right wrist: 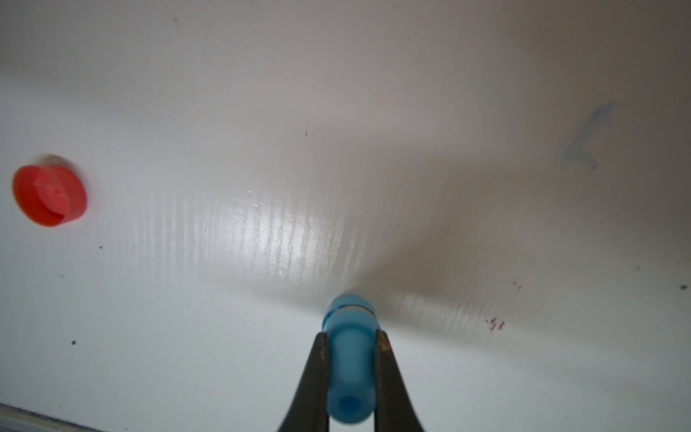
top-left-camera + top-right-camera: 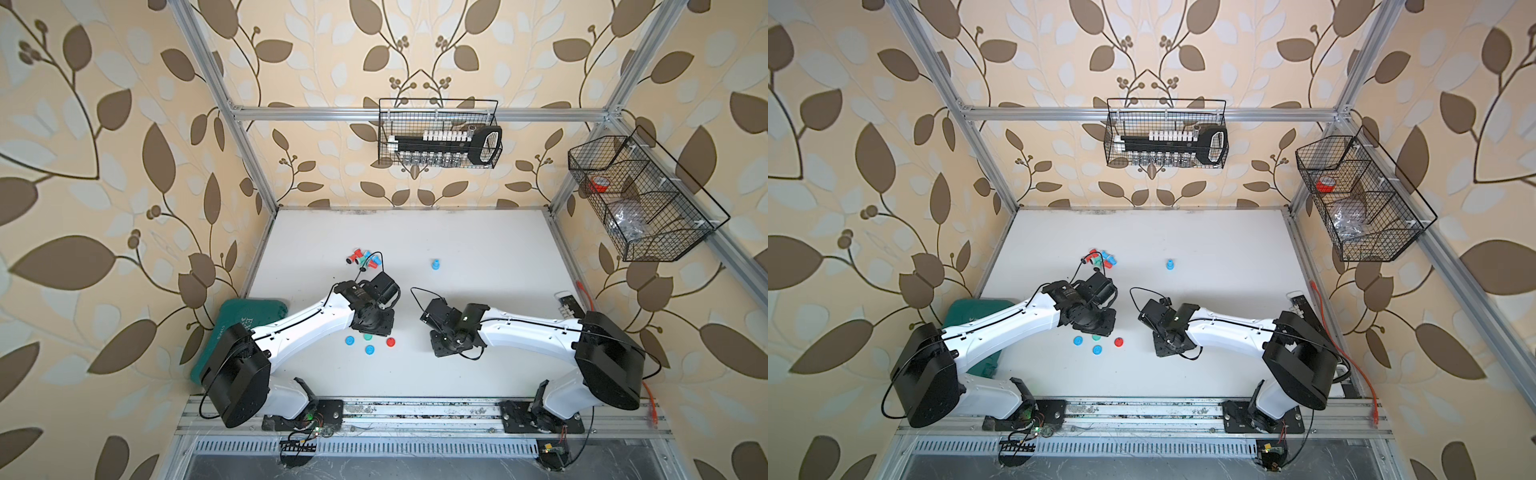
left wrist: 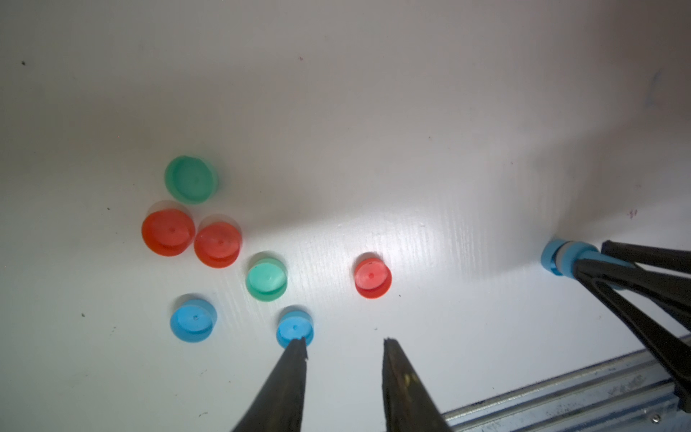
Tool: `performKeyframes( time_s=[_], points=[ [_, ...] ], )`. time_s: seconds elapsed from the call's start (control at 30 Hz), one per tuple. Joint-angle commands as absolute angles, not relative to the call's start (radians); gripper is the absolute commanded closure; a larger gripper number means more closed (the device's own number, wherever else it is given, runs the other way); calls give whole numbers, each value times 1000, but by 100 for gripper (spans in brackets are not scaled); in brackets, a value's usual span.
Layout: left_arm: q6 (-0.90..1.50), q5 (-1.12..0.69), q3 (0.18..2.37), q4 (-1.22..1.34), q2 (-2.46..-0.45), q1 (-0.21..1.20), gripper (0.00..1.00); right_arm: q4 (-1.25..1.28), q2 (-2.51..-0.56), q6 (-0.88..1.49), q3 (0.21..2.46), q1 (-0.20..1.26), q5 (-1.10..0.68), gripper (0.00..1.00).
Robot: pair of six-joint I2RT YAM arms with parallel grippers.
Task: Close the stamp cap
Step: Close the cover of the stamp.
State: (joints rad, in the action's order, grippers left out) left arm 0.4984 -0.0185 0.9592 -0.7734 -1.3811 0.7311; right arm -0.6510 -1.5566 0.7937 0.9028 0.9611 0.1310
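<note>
The right hand [image 1: 351,334] is closed on the blue stamp [image 1: 349,366] and holds its narrow body. The wide end of the stamp carries a thin white ring and a blue cap [image 1: 349,305], and it points down to the white surface [image 1: 261,149], apart from the loose caps [image 3: 217,245]. The left hand [image 3: 344,342] is narrowly open and holds nothing. Its fingers [image 3: 288,374] are well above the table.
</note>
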Motion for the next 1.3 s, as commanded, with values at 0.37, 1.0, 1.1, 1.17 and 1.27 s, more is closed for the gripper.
performKeyframes(
  time_s=[0.37,1.0,1.1,1.17,1.27],
  points=[
    [514,-20,940,-765,-1365,717,63,-665,-1540,816,892,992,158,100],
    [514,-18,931,-760,-1364,717,63,-668,-1528,825,899,1005,172,100],
    [514,-20,930,-759,-1364,717,63,-670,-1528,824,901,1006,173,100],
    [514,-18,931,-760,-1365,717,63,-668,-1531,823,901,1006,170,100],
    [515,-19,931,-759,-1366,717,63,-666,-1534,822,902,1009,167,100]
  ],
)
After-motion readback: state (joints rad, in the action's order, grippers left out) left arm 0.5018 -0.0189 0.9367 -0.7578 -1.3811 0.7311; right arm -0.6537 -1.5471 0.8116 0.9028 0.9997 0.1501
